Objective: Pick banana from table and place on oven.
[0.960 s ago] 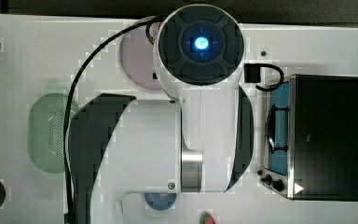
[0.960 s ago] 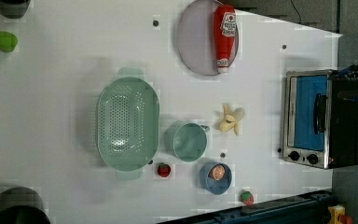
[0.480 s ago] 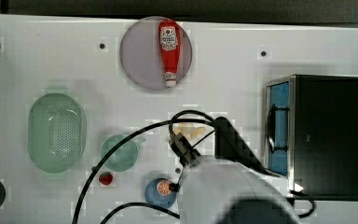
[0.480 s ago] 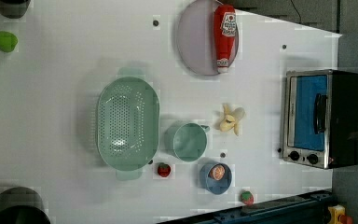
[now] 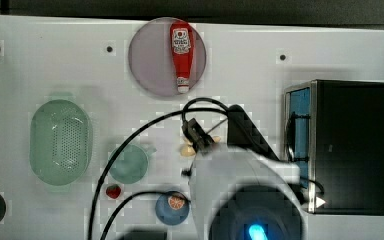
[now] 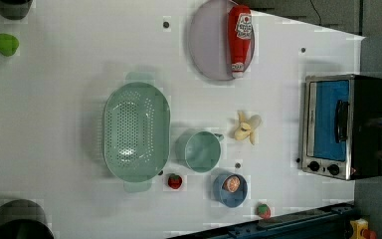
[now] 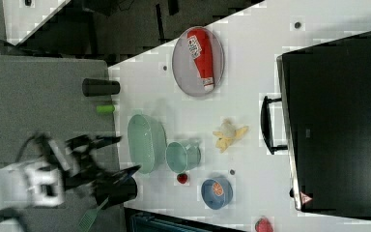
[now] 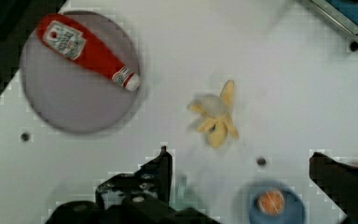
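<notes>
One banana [image 6: 247,129] lay on the white bench [image 6: 54,124] between mug [image 6: 202,151] and oven [image 6: 344,125]. The pincer [image 8: 240,163] hung spread, empty. Likely light, stiff plastic; pinch across its whitish core, not the splayed peels.

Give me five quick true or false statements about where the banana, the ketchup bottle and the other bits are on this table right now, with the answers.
1. The banana lies on the table. True.
2. The ketchup bottle stands upright in the colander. False: it lies on the plate.
3. The oven door is shut. True.
4. The pincer holds the banana. False: it is open, with nothing in it.
5. The orange slice sits in the blue bowl. True.
</notes>
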Controlling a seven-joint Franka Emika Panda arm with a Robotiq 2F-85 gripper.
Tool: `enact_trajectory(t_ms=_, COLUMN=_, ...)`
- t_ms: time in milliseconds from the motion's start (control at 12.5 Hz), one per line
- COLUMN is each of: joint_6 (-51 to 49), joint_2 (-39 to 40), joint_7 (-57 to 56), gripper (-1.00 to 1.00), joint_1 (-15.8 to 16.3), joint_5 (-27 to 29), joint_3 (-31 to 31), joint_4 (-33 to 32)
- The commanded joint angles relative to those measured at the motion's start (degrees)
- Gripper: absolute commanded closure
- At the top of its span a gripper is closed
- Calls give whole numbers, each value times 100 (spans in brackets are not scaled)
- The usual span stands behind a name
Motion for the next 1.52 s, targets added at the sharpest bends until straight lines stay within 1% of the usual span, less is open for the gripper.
enact_trajectory(t_ms=80, joint_6=1023, joint_2=789, joint_7=325, gripper=-100, joint_1=-27, joint_5=55, joint_3=5, joint_4=-827)
enact_trajectory(t_ms=240, joint_6=1873, joint_2=1308, joint_7=325, gripper=-100, joint_1=-27, joint_5=55, joint_3=5, joint_4=-1142)
enact_trajectory(t_ms=400, joint_6=2501, joint_2=1887, joint_7=325, gripper=-100, joint_1=-29, joint_5=56, joint_3=3, joint_4=-1326)
enact_trajectory(t_ms=800, joint_6=3759, joint_2=3304, joint_7=326, gripper=-100, joint_1=-30, joint_5=59, joint_3=4, joint_4=-1480)
enact_trajectory(t_ms=1040, joint_6=4482, joint_2=3938, joint_7=333, gripper=-100, joint_1=-28, joint_5=65, joint_3=14, joint_4=-1477)
enact_trajectory(t_ms=1120, joint_6=4626, joint_2=4051, joint_7=334, gripper=-92, joint_1=-28, joint_5=69, joint_3=16, joint_4=-1490)
enact_trajectory(t_ms=1360, joint_6=4747, joint_2=4104, joint_7=335, gripper=-18, joint_1=-28, joint_5=72, joint_3=24, joint_4=-1569)
enact_trajectory(t_ms=1520, joint_6=4769, joint_2=4090, joint_7=335, gripper=27, joint_1=-21, joint_5=72, joint_3=60, joint_4=-1559)
